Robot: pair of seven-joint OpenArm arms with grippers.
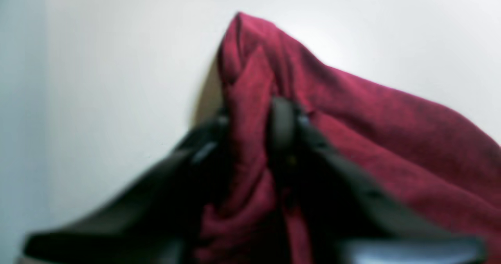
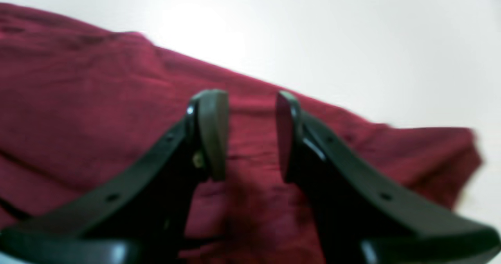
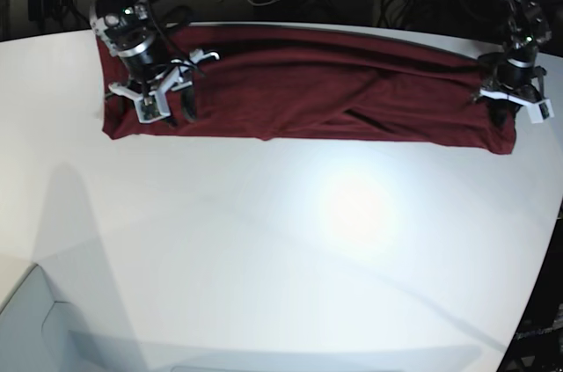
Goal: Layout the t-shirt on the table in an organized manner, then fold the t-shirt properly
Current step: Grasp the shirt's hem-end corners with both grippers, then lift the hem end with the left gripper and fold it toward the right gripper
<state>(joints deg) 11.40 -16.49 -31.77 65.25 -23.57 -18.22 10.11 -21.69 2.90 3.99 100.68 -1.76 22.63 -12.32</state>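
The t-shirt (image 3: 308, 91) lies as a long, narrow maroon band across the far side of the table (image 3: 290, 249), stretched left to right and, by its layered edges, seemingly folded lengthwise at least once. My left gripper (image 1: 250, 119) has its jaws pinched on a gathered peak of the cloth at the band's right end; the fabric bunches up between the black fingers and rises to a point above them. My right gripper (image 2: 250, 135) hangs over the left end of the band with its jaws parted, red cloth showing in the gap between them and nothing caught. Its wrist picture is blurred, so I cannot say for certain whether the tips touch the fabric or ride just above it.

I judge the laying-out finished and the folding partly done: the shirt is tidy and narrowed, but it is not yet a compact packet. What remains, as I read it, is a matching hold at the left end and then bringing the ends in across the length. The near half of the table holds nothing but glare.
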